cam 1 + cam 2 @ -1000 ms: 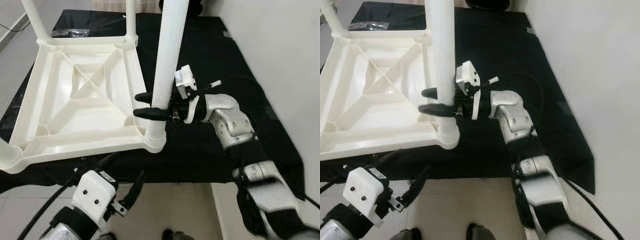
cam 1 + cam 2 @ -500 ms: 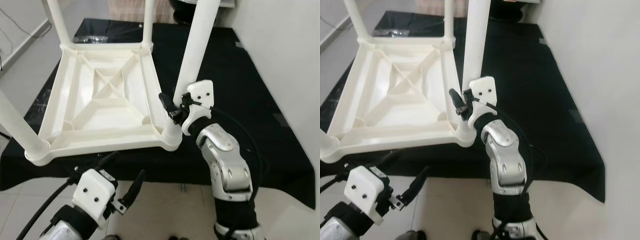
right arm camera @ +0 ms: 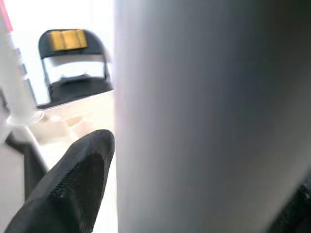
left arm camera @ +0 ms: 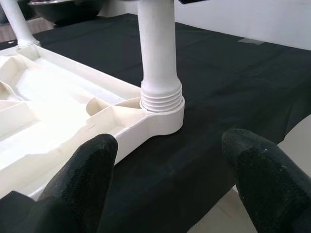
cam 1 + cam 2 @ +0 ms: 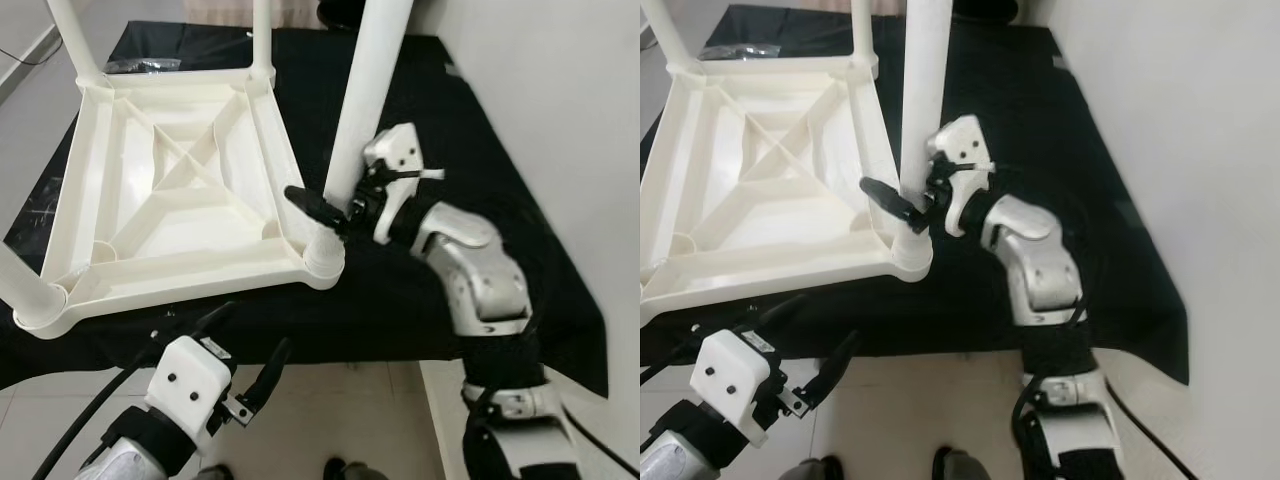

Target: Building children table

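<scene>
Black cloth [image 5: 420,300] covers a low counter set against a plain white wall [image 5: 560,120], with pale floor tiles [image 5: 340,420] at its near edge. On the cloth lies an upturned white plastic table [image 5: 170,200], its square underside facing up: smooth, slightly glossy, moulded with a raised rim and thin ribs that cross in an X at the middle. Round, tube-shaped legs stand up from the corners. The near right leg [image 5: 362,100] rises from a ringed collar at the corner socket [image 5: 323,262], where screw threads show as fine ridges in the left wrist view. A far leg [image 5: 70,40] stands at the far left corner, and another leg [image 5: 25,290] leans out at the near left corner.

Low on the near right leg, just above the socket, is the right gripper [image 5: 335,205]; its black, finely textured fingers [image 5: 312,207] are open around the tube, one showing on the table side and the leg standing between them in the right wrist view. Its silver, jointed arm [image 5: 480,280] reaches in from the right.

Just off the counter's near edge, over the tiles, is the left gripper [image 5: 245,355], with its fingers [image 4: 82,179] spread wide apart and holding nothing, pointed towards that same corner. A crumpled clear bag [image 5: 140,66] lies on the cloth beyond the table.
</scene>
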Tool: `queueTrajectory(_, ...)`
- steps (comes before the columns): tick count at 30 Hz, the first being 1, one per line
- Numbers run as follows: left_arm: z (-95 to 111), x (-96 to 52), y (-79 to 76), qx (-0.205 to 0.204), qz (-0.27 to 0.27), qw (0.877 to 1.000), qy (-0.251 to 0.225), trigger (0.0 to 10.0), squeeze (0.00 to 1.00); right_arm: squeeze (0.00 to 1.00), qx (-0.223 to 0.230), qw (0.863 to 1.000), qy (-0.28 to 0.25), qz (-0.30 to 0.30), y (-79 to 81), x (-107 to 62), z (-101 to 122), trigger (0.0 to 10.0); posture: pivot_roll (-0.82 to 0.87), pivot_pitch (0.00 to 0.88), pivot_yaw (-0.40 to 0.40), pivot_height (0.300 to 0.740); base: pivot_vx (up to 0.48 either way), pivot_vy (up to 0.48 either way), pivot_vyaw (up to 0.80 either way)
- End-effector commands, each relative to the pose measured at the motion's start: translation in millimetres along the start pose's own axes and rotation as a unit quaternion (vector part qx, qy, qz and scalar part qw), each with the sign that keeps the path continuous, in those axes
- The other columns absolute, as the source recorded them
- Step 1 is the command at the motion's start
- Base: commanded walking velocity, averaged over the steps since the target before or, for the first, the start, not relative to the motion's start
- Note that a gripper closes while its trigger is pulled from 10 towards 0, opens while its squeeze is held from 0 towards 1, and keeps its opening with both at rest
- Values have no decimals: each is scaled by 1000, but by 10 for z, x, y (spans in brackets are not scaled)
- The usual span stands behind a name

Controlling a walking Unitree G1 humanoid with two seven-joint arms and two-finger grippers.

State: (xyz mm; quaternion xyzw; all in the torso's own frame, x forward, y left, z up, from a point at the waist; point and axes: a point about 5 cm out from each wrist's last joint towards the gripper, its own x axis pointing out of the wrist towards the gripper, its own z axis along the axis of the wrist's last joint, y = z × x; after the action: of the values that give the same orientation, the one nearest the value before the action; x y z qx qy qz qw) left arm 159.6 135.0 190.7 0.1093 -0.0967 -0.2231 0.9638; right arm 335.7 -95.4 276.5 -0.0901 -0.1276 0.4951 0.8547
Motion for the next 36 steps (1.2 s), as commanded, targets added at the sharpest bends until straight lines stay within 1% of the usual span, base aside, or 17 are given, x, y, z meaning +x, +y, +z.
queueTrajectory(1,14,-22,-29,-4,0,1000,-1,10000,0,0,-4,999,2,46,30,22,-52,10000,90,236,-136,740,0,0,0)
queueTrajectory(4,38,-51,-47,-6,0,1000,0,10000,0,0,22,987,0,158,38,14,-47,10000,100,254,-135,740,0,0,0)
queueTrajectory(9,54,-69,-58,-7,0,1000,1,10000,0,0,29,983,-3,182,-10,43,-59,10000,109,264,-134,740,0,0,0)
queueTrajectory(10,66,-84,-66,-8,-1,1000,2,10000,0,0,40,981,-10,191,-53,83,-59,6431,117,272,-133,740,0,0,0)
queueTrajectory(11,66,-84,-66,-8,-1,1000,2,10000,0,0,40,981,-10,191,-53,83,-59,6431,117,272,-133,740,0,0,0)
queueTrajectory(12,70,-90,-68,-8,-1,1000,3,10000,0,0,50,978,-18,202,-70,99,-49,0,119,274,-134,740,0,0,0)
queueTrajectory(16,76,-102,-71,-10,-1,1000,4,10000,0,0,64,968,-32,242,-80,100,-28,0,115,279,-132,740,0,0,0)
queueTrajectory(24,73,-97,-71,-11,-2,1000,5,10000,0,0,64,968,-30,242,-131,32,-82,0,102,275,-130,740,0,0,0)
queueTrajectory(28,67,-85,-64,-10,-1,1000,5,10000,0,0,38,988,5,148,-111,-100,-223,0,88,276,-138,740,0,0,0)
queueTrajectory(29,67,-85,-64,-10,-1,1000,5,10000,0,0,38,988,5,148,-111,-100,-223,0,88,276,-138,740,0,0,0)
queueTrajectory(30,66,-86,-50,-9,-1,1000,5,10000,0,0,51,996,43,61,-42,-143,-325,0,83,281,-140,740,0,0,0)
queueTrajectory(31,60,-89,-36,-8,0,1000,5,10000,0,0,28,986,117,-118,-39,-178,-487,0,74,282,-136,740,0,0,0)
queueTrajectory(32,60,-89,-36,-8,0,1000,5,10000,0,0,28,986,117,-118,-39,-178,-487,0,74,282,-136,740,0,0,0)
queueTrajectory(33,56,-90,-27,-7,0,1000,6,10000,0,0,0,943,173,-286,-46,-321,-582,0,74,282,-136,740,0,0,0)
queueTrajectory(34,54,-86,-14,-6,0,1000,6,10000,0,0,20,923,194,-332,235,-387,-668,0,58,277,-125,740,0,0,0)
queueTrajectory(35,54,-86,-14,-6,0,1000,6,10000,0,0,20,923,194,-332,235,-387,-668,0,58,277,-125,740,0,0,0)
queueTrajectory(36,45,-73,-2,-5,-1,1000,5,10000,0,0,44,918,195,-343,498,-384,-703,0,57,280,-115,740,0,0,0)
